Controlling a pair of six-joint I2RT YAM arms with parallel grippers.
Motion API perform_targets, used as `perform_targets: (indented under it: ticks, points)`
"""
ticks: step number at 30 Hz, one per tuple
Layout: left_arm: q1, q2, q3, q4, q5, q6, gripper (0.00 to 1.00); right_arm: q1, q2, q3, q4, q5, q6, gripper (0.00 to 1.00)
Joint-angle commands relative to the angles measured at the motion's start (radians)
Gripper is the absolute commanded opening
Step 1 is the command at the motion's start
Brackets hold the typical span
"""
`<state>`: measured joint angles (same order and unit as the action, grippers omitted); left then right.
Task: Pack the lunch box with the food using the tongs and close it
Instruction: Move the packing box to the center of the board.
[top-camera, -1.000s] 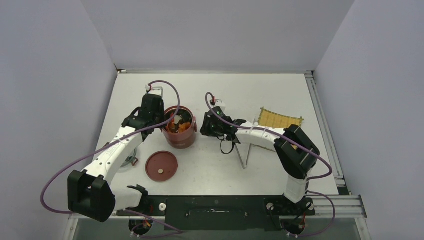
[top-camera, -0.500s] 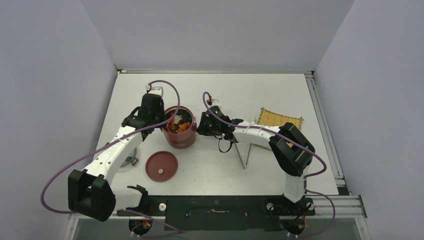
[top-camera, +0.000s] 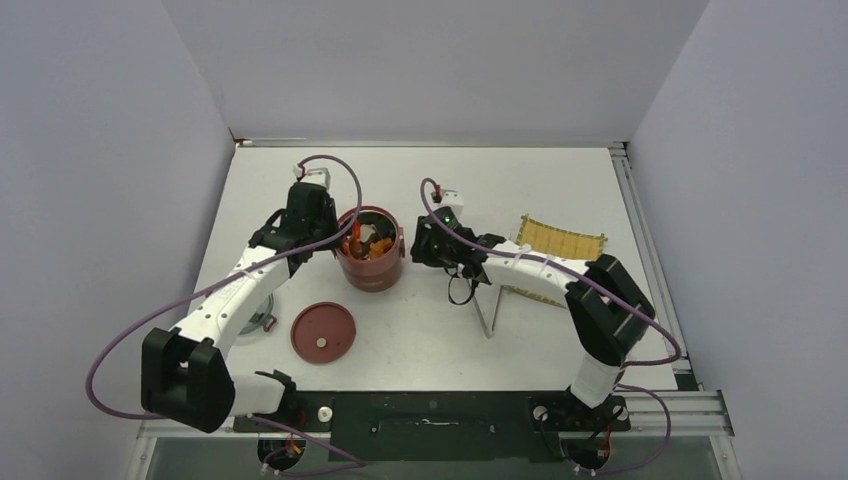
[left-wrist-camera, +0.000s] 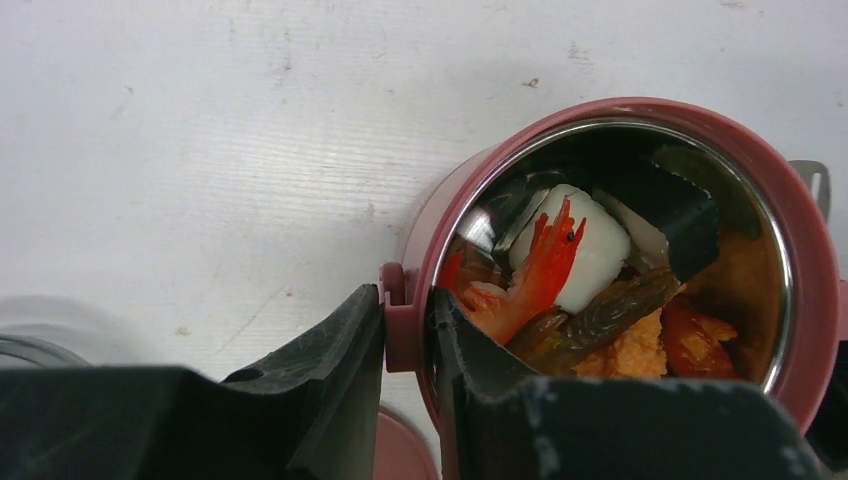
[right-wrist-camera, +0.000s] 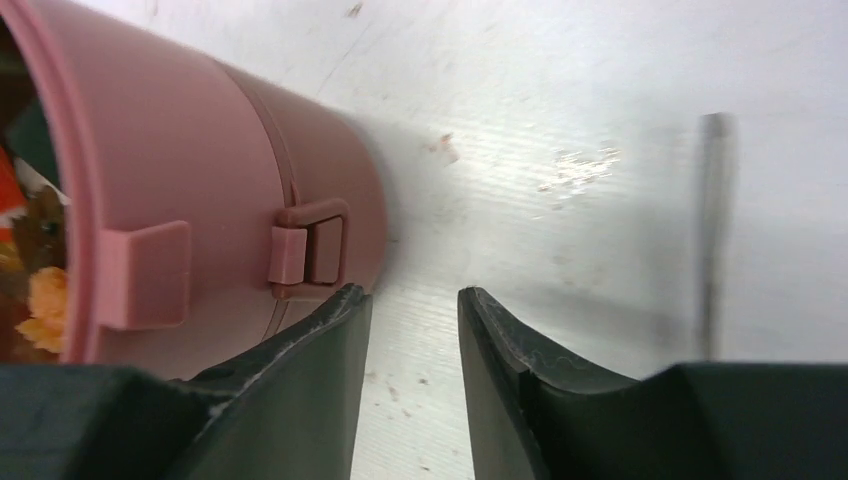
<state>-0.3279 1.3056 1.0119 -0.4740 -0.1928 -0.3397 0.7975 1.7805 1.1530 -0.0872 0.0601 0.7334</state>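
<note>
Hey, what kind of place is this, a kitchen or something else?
Likely a robotics lab cell: white table walled by blank pale panels, white-and-black robot arms bolted on, round dark-red lunch box staged.

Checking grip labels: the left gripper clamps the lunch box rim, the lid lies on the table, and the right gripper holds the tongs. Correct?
The right gripper holds nothing: the right wrist view shows its jaws apart and empty beside the lunch box. The tongs lie on the table. The rest is right.

We log a robotics lab cell, grey walls (top-camera: 430, 60), white counter (top-camera: 540, 185), aluminium rail (top-camera: 650, 250), left arm (top-camera: 225, 310), right arm (top-camera: 530, 268) bolted on
</note>
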Motion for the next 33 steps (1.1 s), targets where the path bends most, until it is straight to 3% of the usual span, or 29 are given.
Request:
perform_targets:
  ticks: [1,7,13,23,29,33]
  points:
    - [-0.035,0.052,-0.030,-0.038,0.159,-0.127,0.23,-0.039,-0.176,-0.030,-0.083,0.169,-0.057,0.40]
    - [-0.082,0.036,-0.040,0.032,0.235,-0.184,0.36,-0.058,-0.308,-0.028,-0.190,0.279,-0.115,0.48]
    - [-0.137,0.032,-0.040,0.050,0.264,-0.207,0.45,-0.058,-0.326,0.033,-0.183,0.140,-0.181,0.57]
    - [-0.135,-0.155,-0.115,0.041,0.203,-0.191,0.80,-0.048,-0.176,0.160,-0.219,0.079,-0.234,0.57]
    - [-0.129,-0.254,-0.175,0.055,0.172,-0.201,0.87,-0.040,-0.094,0.213,-0.237,0.078,-0.259,0.56]
    - [-0.127,-0.293,-0.219,0.080,0.163,-0.222,0.86,-0.027,-0.075,0.234,-0.249,0.103,-0.265,0.47]
